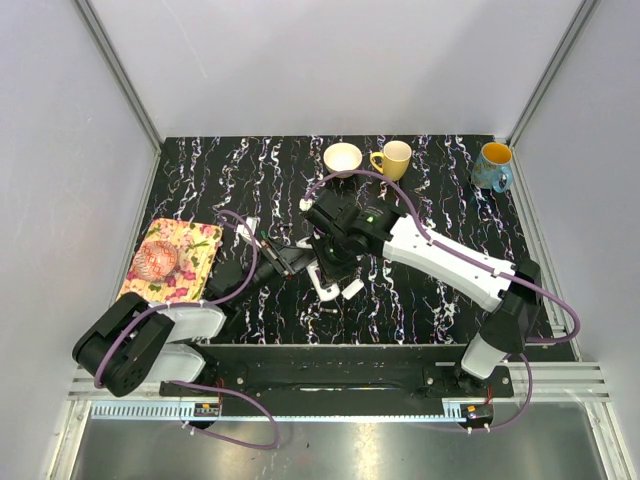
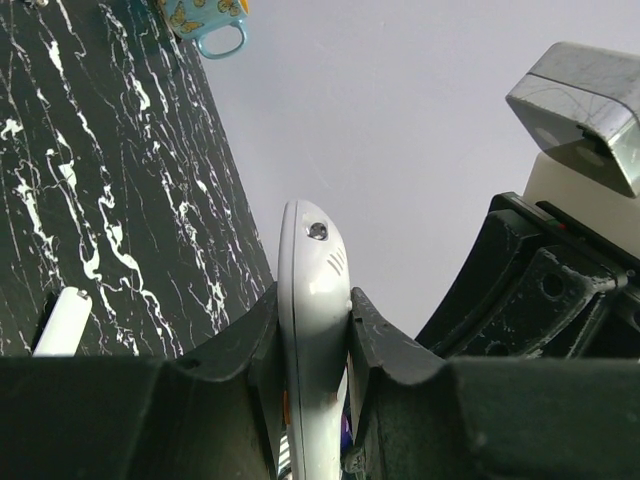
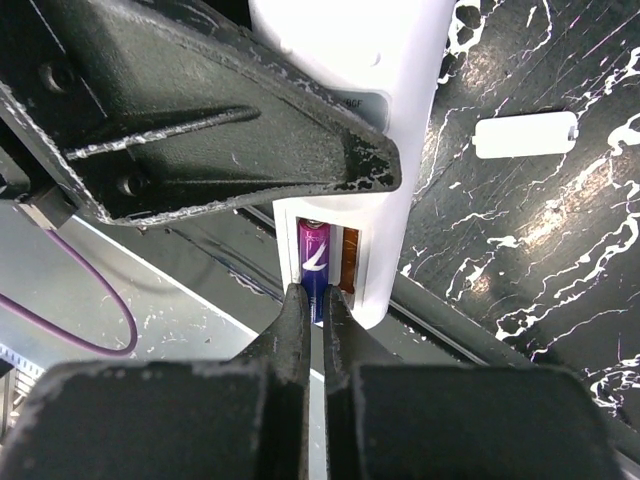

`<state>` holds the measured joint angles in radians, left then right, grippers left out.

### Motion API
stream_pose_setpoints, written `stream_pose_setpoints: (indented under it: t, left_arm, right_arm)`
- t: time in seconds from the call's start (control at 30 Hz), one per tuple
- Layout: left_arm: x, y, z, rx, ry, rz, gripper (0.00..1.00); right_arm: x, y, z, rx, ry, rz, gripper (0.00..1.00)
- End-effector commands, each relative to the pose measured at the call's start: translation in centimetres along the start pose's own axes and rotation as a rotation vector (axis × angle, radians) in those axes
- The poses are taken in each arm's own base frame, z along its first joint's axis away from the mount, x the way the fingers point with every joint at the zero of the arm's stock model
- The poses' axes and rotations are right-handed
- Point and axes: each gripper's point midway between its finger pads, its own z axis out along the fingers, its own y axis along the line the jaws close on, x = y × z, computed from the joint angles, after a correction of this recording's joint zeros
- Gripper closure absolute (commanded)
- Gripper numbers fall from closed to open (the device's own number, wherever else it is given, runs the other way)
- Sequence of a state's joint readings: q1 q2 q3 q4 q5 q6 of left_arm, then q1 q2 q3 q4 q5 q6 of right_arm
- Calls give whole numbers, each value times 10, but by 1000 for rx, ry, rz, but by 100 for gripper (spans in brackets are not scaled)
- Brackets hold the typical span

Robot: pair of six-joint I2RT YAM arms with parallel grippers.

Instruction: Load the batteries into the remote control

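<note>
The white remote control point(image 2: 313, 290) stands on edge, clamped between my left gripper's point(image 2: 315, 330) fingers. In the right wrist view the remote point(image 3: 385, 90) shows its open recess. A purple battery point(image 3: 316, 258) lies in the recess beside a reddish-brown battery point(image 3: 348, 262). My right gripper point(image 3: 312, 305) is shut on the purple battery's near end. In the top view both grippers meet mid-table, the left point(image 1: 298, 260) and the right point(image 1: 330, 258). A small flat white cover piece point(image 3: 525, 135) lies on the table beside them, and it also shows in the left wrist view point(image 2: 62, 322).
A cream bowl point(image 1: 343, 157), a yellow mug point(image 1: 393, 159) and a blue mug point(image 1: 493, 167) stand along the back edge. A floral cloth point(image 1: 190, 262) with a pinkish object point(image 1: 157, 260) lies at the left. Another small white piece point(image 1: 248, 228) near it is part of my left arm.
</note>
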<state>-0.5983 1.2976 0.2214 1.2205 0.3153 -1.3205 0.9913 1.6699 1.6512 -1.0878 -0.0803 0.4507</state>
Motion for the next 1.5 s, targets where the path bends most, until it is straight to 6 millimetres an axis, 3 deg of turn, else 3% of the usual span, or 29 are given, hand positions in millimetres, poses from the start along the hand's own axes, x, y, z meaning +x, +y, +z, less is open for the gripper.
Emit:
stream_pose_setpoints:
  t: [0.0,0.8,1.47]
  left_arm:
    - [-3,-54,0,196,-20,-15,100]
    - [10,-93,0,343,47,-91,100]
    - [21,-87,10,266,30,-51,100]
  right_arm:
    - [-22,4,8,-2,-107,13,100]
    - [-25,-3,8,-17,-145,24,100]
    - [-54,18,16,-103,-229,123,100]
